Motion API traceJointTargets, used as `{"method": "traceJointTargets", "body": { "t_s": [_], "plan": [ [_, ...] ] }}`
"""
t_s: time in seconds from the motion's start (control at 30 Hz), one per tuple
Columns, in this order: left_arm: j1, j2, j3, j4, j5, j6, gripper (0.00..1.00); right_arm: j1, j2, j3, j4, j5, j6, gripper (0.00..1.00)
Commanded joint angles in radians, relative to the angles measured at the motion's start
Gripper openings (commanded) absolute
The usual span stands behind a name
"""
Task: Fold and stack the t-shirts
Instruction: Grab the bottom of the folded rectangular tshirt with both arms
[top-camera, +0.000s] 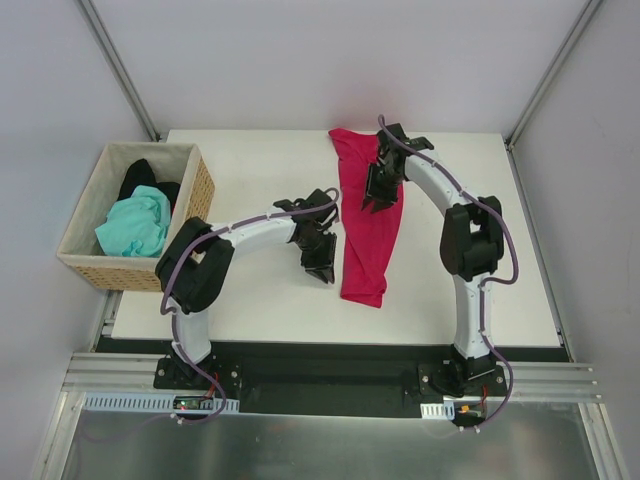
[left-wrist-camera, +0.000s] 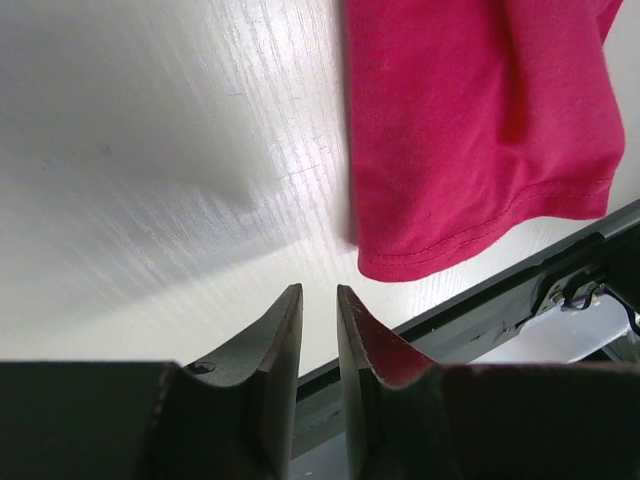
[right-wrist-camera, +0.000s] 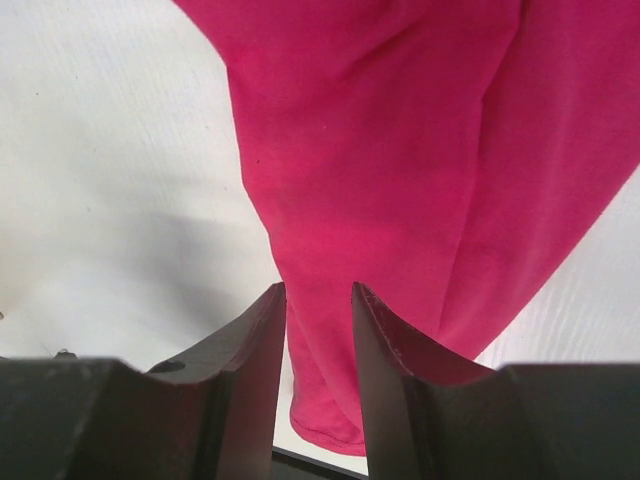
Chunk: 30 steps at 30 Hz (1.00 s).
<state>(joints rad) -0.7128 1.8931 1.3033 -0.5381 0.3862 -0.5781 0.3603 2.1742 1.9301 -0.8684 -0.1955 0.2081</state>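
A crimson t-shirt (top-camera: 366, 225) lies on the white table as a long narrow strip running from the far edge towards the near edge; its hem end (left-wrist-camera: 470, 150) shows in the left wrist view. My left gripper (top-camera: 322, 270) (left-wrist-camera: 318, 290) hangs just left of the shirt's near end, jaws a little apart with nothing between them. My right gripper (top-camera: 375, 203) (right-wrist-camera: 318, 288) hovers over the strip's middle, open, with the crimson t-shirt (right-wrist-camera: 400, 170) below its gap. A mint-green t-shirt (top-camera: 135, 225) and a black t-shirt (top-camera: 140, 175) lie in the basket.
The tan wicker basket (top-camera: 85, 262) stands off the table's left edge. The table's dark near edge and metal rail (left-wrist-camera: 560, 270) run close to the shirt's near end. White table surface (top-camera: 250, 170) shows left of the shirt and less (top-camera: 470, 170) to its right.
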Motion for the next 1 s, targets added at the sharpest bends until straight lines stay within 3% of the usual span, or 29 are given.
{"method": "traceJointTargets", "body": {
  "t_s": [0.0,0.97],
  "plan": [
    [-0.004,-0.055,-0.006,-0.006,-0.020,-0.020,0.20,0.012,-0.002,0.043,-0.021,-0.010,0.002,0.36],
    [-0.085,0.066,0.129,-0.005,0.008,-0.043,0.20,0.003,0.065,0.165,-0.080,-0.019,-0.030,0.36]
  ]
}}
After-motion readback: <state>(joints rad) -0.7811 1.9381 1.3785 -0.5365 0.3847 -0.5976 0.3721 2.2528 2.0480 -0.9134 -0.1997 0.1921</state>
